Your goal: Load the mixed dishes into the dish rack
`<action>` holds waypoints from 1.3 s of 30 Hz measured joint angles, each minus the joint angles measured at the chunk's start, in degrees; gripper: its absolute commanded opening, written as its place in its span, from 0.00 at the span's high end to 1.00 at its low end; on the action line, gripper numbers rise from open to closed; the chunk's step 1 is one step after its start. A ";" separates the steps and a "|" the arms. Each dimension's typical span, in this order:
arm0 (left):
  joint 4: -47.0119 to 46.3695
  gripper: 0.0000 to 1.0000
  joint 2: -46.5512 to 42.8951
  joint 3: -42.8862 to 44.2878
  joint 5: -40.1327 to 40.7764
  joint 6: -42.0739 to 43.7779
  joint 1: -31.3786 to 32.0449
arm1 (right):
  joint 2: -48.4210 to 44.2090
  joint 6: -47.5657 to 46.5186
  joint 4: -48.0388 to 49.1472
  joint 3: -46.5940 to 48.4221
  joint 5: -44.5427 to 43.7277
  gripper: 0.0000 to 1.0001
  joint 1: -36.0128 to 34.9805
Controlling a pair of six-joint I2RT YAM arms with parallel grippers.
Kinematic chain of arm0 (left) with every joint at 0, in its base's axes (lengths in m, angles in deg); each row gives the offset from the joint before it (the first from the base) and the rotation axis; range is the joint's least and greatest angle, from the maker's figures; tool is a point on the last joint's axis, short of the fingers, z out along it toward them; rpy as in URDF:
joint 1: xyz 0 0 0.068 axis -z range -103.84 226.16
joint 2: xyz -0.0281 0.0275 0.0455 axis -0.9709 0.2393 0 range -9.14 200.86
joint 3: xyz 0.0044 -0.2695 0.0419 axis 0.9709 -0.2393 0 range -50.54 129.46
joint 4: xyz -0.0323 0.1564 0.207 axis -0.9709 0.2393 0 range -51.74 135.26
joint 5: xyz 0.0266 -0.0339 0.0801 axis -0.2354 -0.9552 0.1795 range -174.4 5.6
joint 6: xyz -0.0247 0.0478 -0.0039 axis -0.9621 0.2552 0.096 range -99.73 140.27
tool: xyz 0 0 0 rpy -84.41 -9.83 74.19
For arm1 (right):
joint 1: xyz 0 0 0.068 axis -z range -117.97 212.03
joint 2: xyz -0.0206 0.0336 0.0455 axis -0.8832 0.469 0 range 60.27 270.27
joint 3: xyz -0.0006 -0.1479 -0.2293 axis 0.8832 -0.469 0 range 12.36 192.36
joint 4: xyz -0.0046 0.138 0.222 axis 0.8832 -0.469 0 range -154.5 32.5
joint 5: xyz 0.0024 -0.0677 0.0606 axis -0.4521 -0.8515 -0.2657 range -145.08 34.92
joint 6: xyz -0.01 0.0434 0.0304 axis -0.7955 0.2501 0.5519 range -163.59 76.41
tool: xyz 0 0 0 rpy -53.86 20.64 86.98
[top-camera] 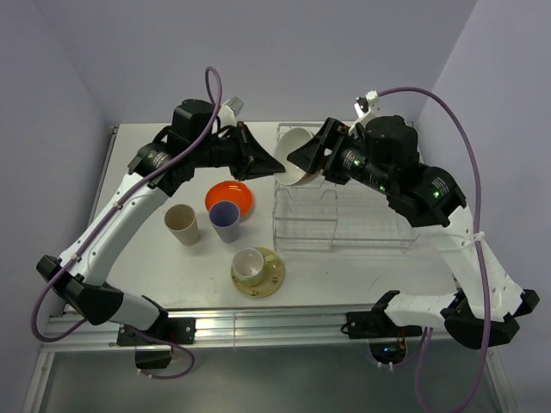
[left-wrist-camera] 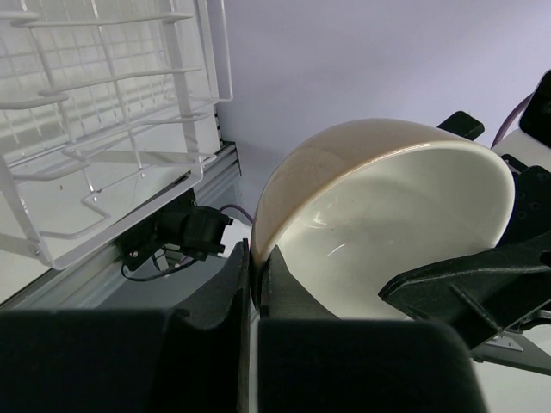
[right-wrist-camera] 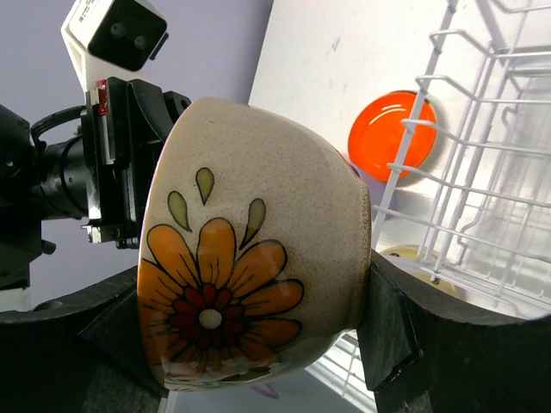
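Nothing readable here, tbh. I can't make out any lettering, labels, brand names or numbers in any of the three views. The only marking is an orange flower point(right-wrist-camera: 211, 297) painted on the side of the bowl point(right-wrist-camera: 284, 189), and that's a picture, not writing.
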 measured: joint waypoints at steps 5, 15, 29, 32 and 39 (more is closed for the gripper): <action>-1.84 0.96 1.60 0.83 -1.25 -0.07 0.96 | -1.42 -0.46 -1.16 -0.02 -2.19 1.00 0.00; -6.03 0.55 5.42 3.04 -3.74 -2.16 3.13 | -4.48 -1.38 -1.88 -1.33 -2.67 1.00 0.09; -11.04 0.41 5.79 3.04 -4.33 -3.98 3.50 | -5.79 -1.38 -2.89 -2.14 -1.14 1.00 1.77; -10.99 0.37 5.79 2.97 -4.33 -4.07 3.50 | -5.97 -1.40 -3.63 -2.14 -1.18 1.00 2.82; -10.82 0.27 5.70 2.89 -4.33 -3.91 3.43 | -6.38 -1.44 -5.01 -2.62 -1.11 1.00 5.53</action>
